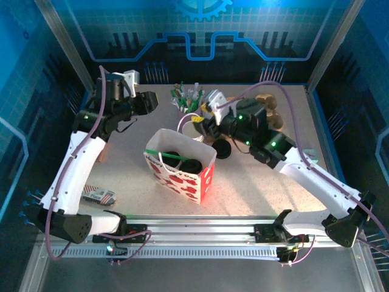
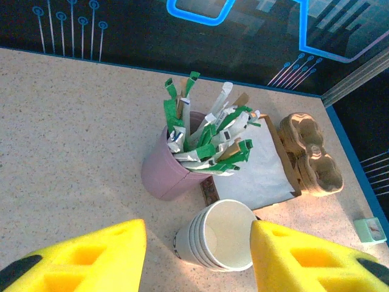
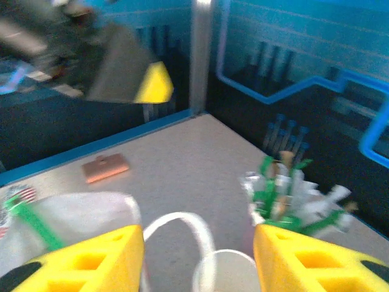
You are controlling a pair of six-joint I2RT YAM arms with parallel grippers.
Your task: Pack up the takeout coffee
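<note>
Beige speckled table (image 1: pixel 130 182) runs out to blue-lit walls (image 1: pixel 36 91) at the far and side edges and to the metal rail (image 1: pixel 194 234) on my near side. My widest bare stretch is left of and in front of the gift bag (image 1: pixel 182 176), with just a small striped packet (image 1: pixel 100 196) lying near the left arm's base and a small copper-brown item beyond it. Far centre is tight: the pink cup of sticks (image 2: pixel 167 173) has the stack of white cups (image 2: pixel 213 240) just beside it, with a flat paper bag (image 2: pixel 255 170) and a brown cup carrier (image 2: pixel 310 155) off toward the right edge. My left gripper (image 2: pixel 197 252) points at that stack, fingers apart, nothing between them. My right gripper (image 3: pixel 197 255) is spread too and holds nothing. It sits just beyond the bag's far rim, with the white handle loop (image 3: pixel 182 225) below it, though that view is blurred. The takeout coffee (image 1: pixel 191 165) I read as the two black round lids down in the bag's mouth, their walls hidden, nearer me than both sets of jaws and apart from each. A dark round thing (image 1: pixel 222 149) sits just right of the bag, and I can't tell what it is.
</note>
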